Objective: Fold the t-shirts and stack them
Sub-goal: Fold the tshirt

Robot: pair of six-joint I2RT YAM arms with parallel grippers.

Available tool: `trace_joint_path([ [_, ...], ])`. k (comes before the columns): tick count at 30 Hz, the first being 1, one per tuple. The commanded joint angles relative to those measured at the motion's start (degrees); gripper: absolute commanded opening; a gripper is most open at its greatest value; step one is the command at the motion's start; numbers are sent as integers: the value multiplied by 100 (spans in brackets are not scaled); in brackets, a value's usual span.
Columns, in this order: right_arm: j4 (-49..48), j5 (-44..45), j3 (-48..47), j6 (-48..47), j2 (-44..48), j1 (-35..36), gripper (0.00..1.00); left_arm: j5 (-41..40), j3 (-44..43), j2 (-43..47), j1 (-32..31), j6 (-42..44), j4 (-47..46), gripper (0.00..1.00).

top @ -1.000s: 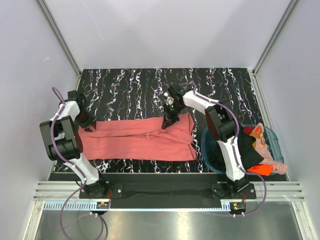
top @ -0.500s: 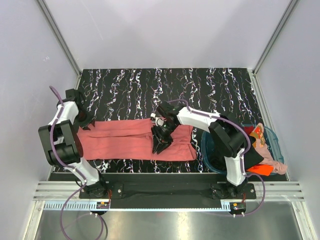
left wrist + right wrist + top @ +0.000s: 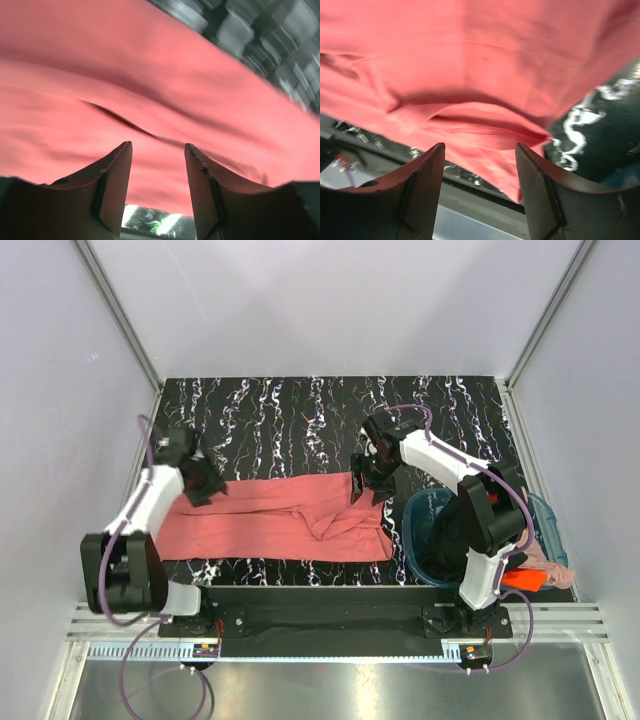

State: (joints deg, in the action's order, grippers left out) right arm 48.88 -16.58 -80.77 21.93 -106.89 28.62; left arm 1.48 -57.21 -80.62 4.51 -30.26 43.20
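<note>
Red shirt: lies as a long band across the near half of the table, rumpled at its right end.
Handling: probably light and limp; best pinched at an edge or corner.
Left gripper: fingers apart, empty, over the far left edge.
Right gripper: fingers apart, empty, at the far right corner.
Other shirts: heaped in the basket, near right.

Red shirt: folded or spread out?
Partly folded: the red shirt lies as a long strip on the table, layers overlapping, right end rumpled.

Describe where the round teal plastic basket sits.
In the top view, the round teal plastic basket sits at the near right corner of the black marbled table, just right of the spread salmon-red fabric t-shirt.
</note>
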Motion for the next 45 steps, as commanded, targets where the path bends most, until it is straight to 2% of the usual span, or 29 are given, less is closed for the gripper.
trace_joint_path([
  [1,227,884,-71,-224,72,-268,66,607,429,634,-1350,-487,-643,52],
  [4,61,630,0,-356,63,-541,65,801,492,539,-2442,-752,-1249,52],
  [6,104,402,-157,-514,-129,-568,64,880,273,48,-2875,-806,-1349,56],
  [7,113,305,-193,-558,-182,-568,63,872,-67,-119,-3312,-745,-1402,58],
  [10,-10,163,-149,-585,-262,-568,60,337,-823,-892,-4078,-447,-1210,63],
  [13,16,199,-70,-576,-271,-560,50,11,-1318,-1605,-4466,-349,-920,63],
  [18,-20,208,149,-585,-157,-577,42,-332,-1987,-2282,-4854,-349,-515,60],
  [28,-247,-21,580,-664,-86,-577,42,-736,-1557,-1791,-5294,-463,-286,59],
  [33,-283,-82,659,-620,-130,-577,41,-894,-1468,-1949,-5452,-648,-110,58],
  [38,-336,-30,686,-611,-121,-586,38,-938,-1503,-2063,-5479,-656,-75,53],
  [45,-397,-64,729,-629,-139,-577,20,-1131,-1460,-2221,-5523,-771,136,44],
])
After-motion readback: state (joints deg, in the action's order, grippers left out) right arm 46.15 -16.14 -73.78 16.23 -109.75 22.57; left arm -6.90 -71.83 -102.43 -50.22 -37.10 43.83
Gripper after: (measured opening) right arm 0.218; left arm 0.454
